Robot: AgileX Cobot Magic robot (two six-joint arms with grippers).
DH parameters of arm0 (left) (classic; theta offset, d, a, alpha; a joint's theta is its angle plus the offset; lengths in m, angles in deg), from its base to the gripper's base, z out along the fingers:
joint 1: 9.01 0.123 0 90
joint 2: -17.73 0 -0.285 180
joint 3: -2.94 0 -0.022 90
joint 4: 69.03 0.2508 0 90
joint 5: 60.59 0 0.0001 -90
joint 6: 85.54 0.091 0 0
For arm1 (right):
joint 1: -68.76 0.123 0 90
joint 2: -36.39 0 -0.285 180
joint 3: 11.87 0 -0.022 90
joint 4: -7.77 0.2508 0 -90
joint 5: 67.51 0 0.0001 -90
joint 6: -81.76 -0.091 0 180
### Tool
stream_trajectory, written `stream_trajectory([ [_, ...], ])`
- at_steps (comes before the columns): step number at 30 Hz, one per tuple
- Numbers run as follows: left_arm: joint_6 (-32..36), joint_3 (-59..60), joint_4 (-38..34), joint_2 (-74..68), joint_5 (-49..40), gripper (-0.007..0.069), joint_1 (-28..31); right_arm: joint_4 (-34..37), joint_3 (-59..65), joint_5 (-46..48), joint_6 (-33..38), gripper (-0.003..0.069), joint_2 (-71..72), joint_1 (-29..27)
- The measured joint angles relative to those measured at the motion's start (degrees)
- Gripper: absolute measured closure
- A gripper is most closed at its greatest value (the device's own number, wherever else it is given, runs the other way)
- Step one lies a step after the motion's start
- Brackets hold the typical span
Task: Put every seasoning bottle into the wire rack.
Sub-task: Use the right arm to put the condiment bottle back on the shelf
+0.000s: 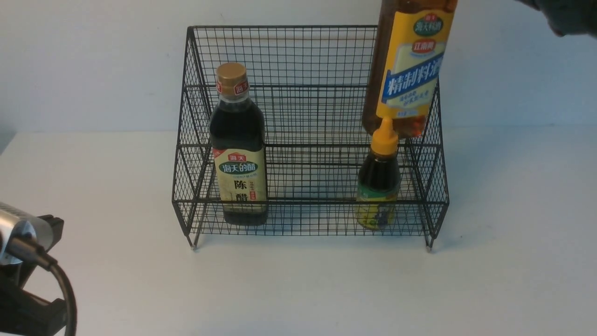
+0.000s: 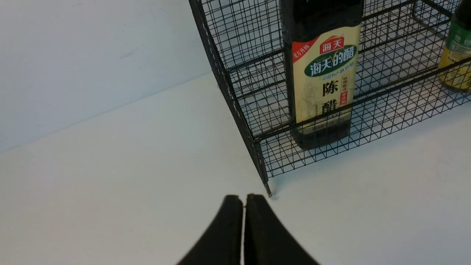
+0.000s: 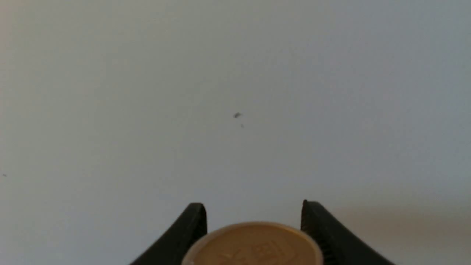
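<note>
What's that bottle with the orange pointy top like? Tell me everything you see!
The small bottle looks dark and shiny, like plastic or glass. It wears an orange pointy cap and a green and yellow label. It stands inside the black wire rack, near the right end, behind the front wires. Its cap looks closed. No gripper is touching it.

We see a plain, pale wall (image 1: 93, 65) spanning the back, bluish-white and smooth, meeting a whitish tabletop (image 1: 298, 289) along a straight edge; we find the light soft, with a cooler blue cast on the tabletop's right side and faint, blurred shadows there, while its left side looks creamier, and we notice a darker grey-blue patch (image 1: 5, 137) at the far left, where the tabletop's edge slants, though we cannot tell what it is
</note>
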Motion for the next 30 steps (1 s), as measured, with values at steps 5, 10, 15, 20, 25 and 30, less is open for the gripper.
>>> stream_trajectory([
  [5, -0.05, 0.0, 0.0, 0.0, 0.0, 0.0629, 0.0, -2.39, 0.0, -4.18, -0.5, 0.0349, -0.31, 2.38],
  [10, -0.04, 0.0, 0.0, 0.0, 0.0, 0.0629, 0.0, -4.64, 0.0, -6.45, -1.24, 0.0349, -1.31, 2.47],
  [15, -0.04, 0.0, 0.0, 0.0, 0.0, 0.0629, 0.0, -5.58, 0.05, -8.94, -1.2, 0.0349, -1.31, 2.45],
  [20, -0.06, 0.0, 0.0, 0.0, 0.0, 0.0629, 0.0, -5.95, 0.0, -8.28, -1.2, 0.0349, -1.31, 2.45],
  [25, -0.13, 0.0, 0.0, 0.0, -0.33, 0.0629, 0.0, -6.27, 0.0, -5.18, -0.84, 0.0349, -1.31, 2.45],
  [30, -0.33, 0.0, 0.0, 0.0, -1.53, 0.0629, 0.0, -6.87, -0.06, 0.5, -0.56, 0.0349, -1.31, 2.45],
])
